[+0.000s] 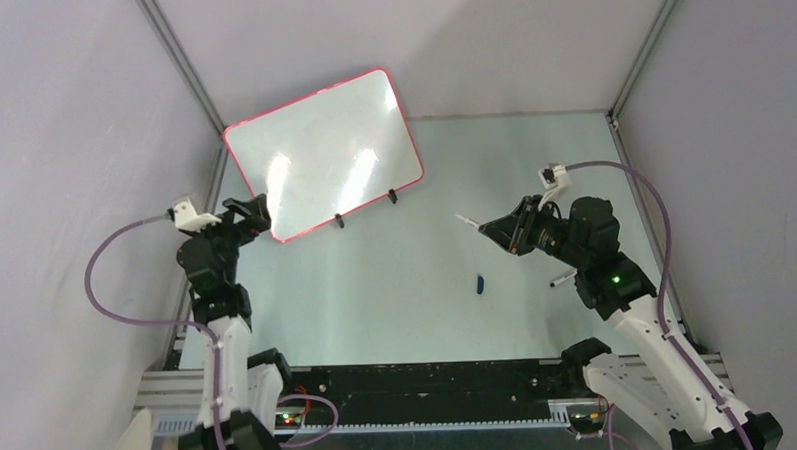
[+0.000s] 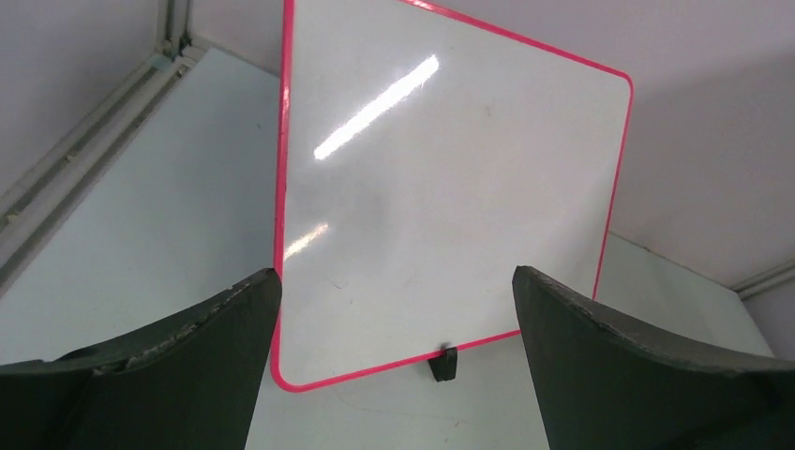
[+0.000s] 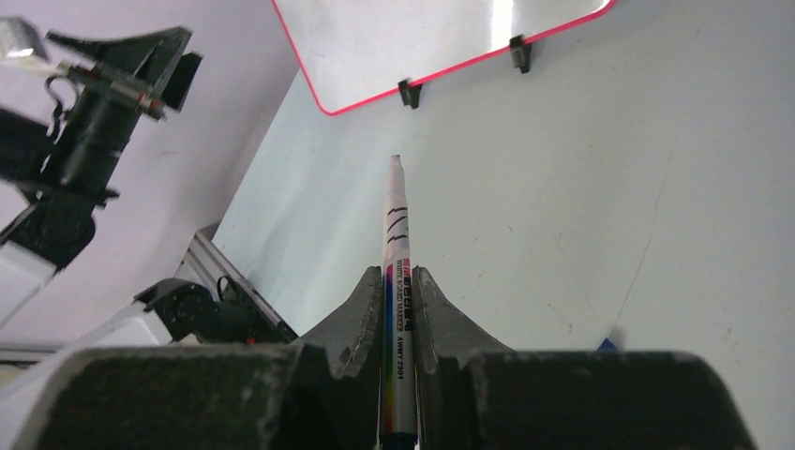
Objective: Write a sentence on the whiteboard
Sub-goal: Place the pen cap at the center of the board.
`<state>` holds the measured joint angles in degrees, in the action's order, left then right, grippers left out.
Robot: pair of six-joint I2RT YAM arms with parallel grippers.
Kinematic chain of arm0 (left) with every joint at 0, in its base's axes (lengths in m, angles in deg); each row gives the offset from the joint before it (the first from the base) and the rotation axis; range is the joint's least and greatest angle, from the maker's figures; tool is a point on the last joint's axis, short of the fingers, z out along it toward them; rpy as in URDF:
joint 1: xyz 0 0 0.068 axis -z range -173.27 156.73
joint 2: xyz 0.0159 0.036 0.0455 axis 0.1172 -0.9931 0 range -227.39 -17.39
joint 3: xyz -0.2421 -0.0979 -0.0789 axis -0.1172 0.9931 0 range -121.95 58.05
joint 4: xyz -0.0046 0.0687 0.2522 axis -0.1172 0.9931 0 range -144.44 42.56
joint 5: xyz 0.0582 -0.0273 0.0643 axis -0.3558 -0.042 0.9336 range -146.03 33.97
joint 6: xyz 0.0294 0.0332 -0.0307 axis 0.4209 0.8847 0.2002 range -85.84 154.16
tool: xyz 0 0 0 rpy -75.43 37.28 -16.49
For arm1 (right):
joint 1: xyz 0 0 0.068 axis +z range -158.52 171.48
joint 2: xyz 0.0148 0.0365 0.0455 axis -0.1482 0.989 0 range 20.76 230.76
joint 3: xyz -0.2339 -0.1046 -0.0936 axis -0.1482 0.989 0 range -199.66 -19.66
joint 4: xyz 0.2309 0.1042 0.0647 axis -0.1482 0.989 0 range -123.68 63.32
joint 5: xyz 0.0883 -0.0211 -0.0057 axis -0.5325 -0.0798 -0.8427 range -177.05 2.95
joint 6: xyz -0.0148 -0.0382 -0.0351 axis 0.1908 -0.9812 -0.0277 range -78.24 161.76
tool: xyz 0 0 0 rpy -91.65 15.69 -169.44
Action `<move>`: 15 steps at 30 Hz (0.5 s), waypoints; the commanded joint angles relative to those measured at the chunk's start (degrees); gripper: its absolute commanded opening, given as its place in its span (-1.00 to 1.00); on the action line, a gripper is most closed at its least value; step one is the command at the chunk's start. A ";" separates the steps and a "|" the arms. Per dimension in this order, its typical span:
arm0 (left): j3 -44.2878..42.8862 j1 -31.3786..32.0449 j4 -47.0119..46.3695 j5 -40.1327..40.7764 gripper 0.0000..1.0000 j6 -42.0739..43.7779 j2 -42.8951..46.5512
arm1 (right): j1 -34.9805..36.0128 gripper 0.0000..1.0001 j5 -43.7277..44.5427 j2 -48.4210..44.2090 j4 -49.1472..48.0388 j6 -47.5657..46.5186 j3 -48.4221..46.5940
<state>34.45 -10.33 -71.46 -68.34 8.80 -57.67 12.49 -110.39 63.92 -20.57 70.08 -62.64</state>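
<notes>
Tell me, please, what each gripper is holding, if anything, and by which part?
The right gripper is shut on a whiteboard marker, clamping its printed barrel, tip pointing forward. The left gripper is open and holds nothing.

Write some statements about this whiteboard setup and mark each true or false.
1. The whiteboard is blank. True.
2. The right gripper is shut on a whiteboard marker. True.
3. The left gripper is clamped on the whiteboard's rim. False: its jaws stand wide open and hold nothing.
4. The marker's tip touches the whiteboard. False: the tip is apart from the board, above the table.
5. A small blue object lies on the table. True.
</notes>
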 commanded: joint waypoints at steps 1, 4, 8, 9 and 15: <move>-1.33 -6.82 -15.92 -17.47 0.97 -8.02 -10.18 | 3.43 -1.00 0.51 -1.00 -0.93 -1.86 0.18; -0.83 -9.42 -21.47 -18.13 0.97 -9.81 -14.96 | 5.90 -1.00 0.93 -2.16 -2.17 -2.36 0.27; -4.25 -11.65 -21.36 -16.79 0.99 -8.70 -19.94 | 7.48 -1.00 0.36 -2.71 -2.98 -2.32 0.27; -5.89 -12.51 -21.99 -18.38 0.99 -8.98 -21.26 | 7.69 -1.00 0.01 -2.68 -2.95 -2.31 0.27; -13.06 -16.73 -37.84 -32.07 0.84 -20.49 -38.06 | 9.94 -1.00 -1.13 -1.99 -2.77 -2.39 0.11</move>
<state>25.42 -24.49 -94.17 -90.44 -2.88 -88.62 21.19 -110.10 61.84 -21.34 68.61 -62.36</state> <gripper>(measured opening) 0.929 0.165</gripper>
